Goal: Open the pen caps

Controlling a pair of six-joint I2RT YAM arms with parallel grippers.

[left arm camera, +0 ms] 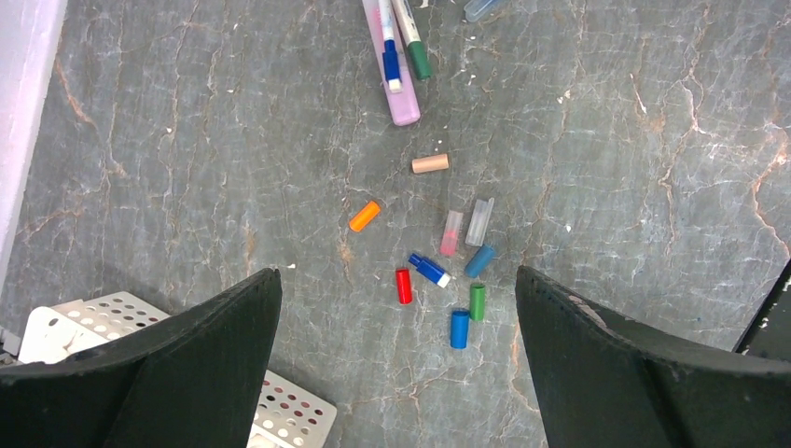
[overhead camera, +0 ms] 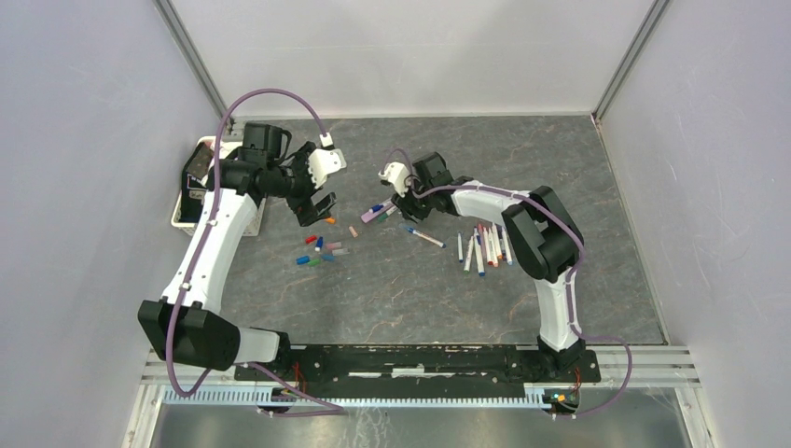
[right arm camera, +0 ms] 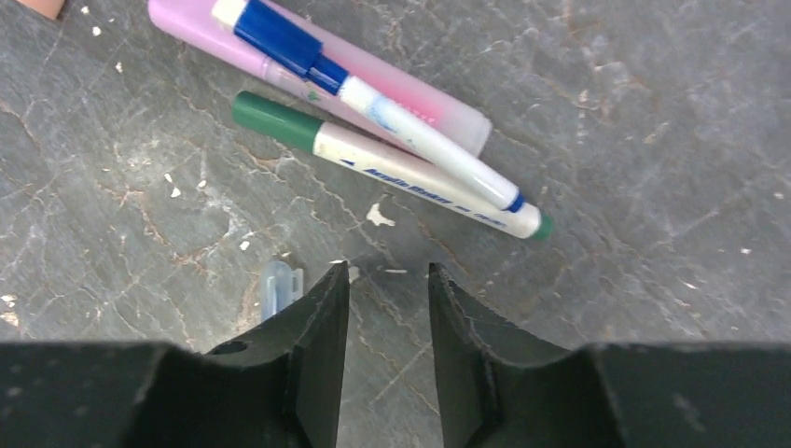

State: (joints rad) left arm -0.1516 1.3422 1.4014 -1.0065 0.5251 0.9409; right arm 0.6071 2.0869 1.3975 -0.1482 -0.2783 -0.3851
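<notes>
Hovering low over the table [overhead camera: 401,299], the right gripper [right arm camera: 387,280] holds its jaws narrow but apart, with nothing between them; we judge this gap suits a slim barrel. Just ahead lie a blue-capped pen [right arm camera: 373,101], resting on a pink tube [right arm camera: 434,112], and a green-capped pen [right arm camera: 420,177] alongside, both with caps on. A clear cap [right arm camera: 280,285] lies beside the gripper's finger. The left gripper [overhead camera: 315,209] hangs spread wide and empty above the loose pen caps [left arm camera: 479,261], which lie close together on the bare surface, well apart from the row of pens [overhead camera: 485,247] under the right arm. We read this cluster as the drop zone. The white perforated tray [left arm camera: 280,411] at the left edge shows no caps on its visible corner; the rest is hidden.
</notes>
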